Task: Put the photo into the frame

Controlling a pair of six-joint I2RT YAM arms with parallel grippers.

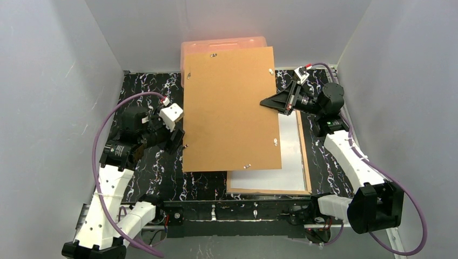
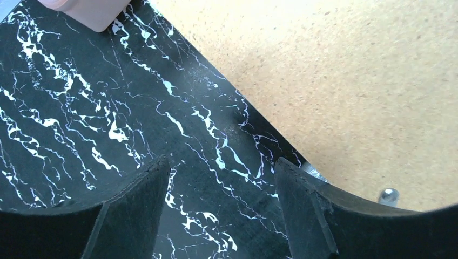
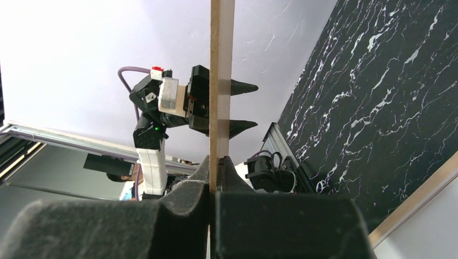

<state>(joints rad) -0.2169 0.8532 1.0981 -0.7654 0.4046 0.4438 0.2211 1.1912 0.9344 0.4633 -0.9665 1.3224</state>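
My right gripper (image 1: 268, 101) is shut on the right edge of the brown backing board (image 1: 229, 110) and holds it tilted up over the table. In the right wrist view the board (image 3: 222, 65) runs edge-on between the pressed fingertips (image 3: 216, 178). The frame (image 1: 307, 162) lies back up under the board's lower right, its tan rails showing. A white sheet (image 1: 289, 159) lies inside the rails; it looks like the photo's plain back, no print showing. My left gripper (image 1: 175, 137) is open beside the board's left edge, with only the tabletop between its fingers (image 2: 221, 181).
An orange plastic box (image 1: 221, 44) stands at the back, partly behind the board; its corner (image 2: 92, 13) shows in the left wrist view. The black marbled tabletop (image 1: 148, 178) is walled in on three sides. Small metal tabs (image 1: 274, 142) dot the board.
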